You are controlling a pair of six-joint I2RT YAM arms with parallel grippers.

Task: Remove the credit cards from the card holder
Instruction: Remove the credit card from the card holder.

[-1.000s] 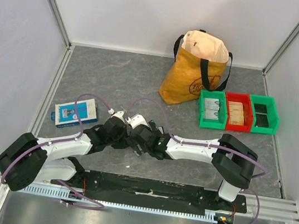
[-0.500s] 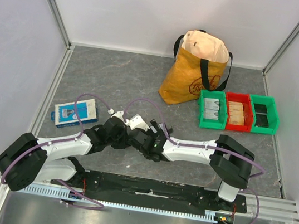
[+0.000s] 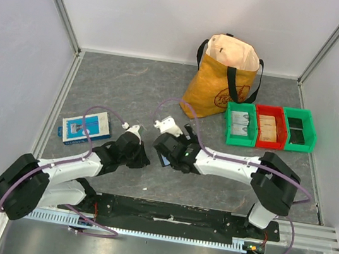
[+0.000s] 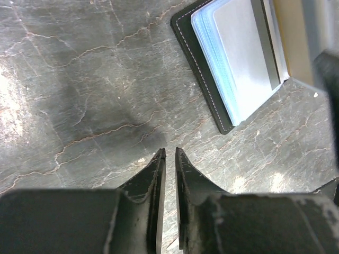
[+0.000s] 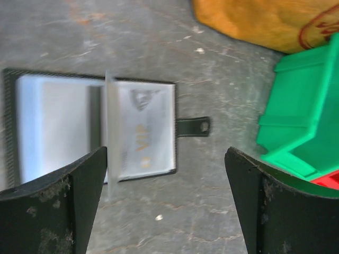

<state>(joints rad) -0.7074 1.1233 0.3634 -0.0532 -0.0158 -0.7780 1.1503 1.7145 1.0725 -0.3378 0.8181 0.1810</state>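
Where the card holder (image 5: 10, 100) lies opened flat on the grey bench (image 5: 132, 32), pale blue-grey credit cards (image 5: 53, 121) are seen tucked in its pockets, one of them printed "VIP". A thin flap at the fold is too blurred to be made out. A small tab (image 5: 192, 126) is stuck out from the holder's edge toward the green bin (image 5: 296, 116), which stands near but apart. The right end effector (image 5: 165, 159) is held above the holder with its fingers spread wide, one over the holder's middle and the other beyond the tab.

The left end effector (image 4: 170, 153) is pressed almost together, only a thin slit being left, and is held over bare bench just beside one corner of the holder without touching it. In the left wrist view an orange strip is shown along the holder's far side; it may be an orange card, but it is cut off by a blurred dark part.

From above, the holder is mostly covered by the right wrist. An orange bag (image 3: 221, 77) is stood behind, with a red bin (image 3: 269, 128) and a further green bin (image 3: 299, 130) in a row beside the first. A blue-and-white box (image 3: 86, 127) is laid well apart, left of the left arm.
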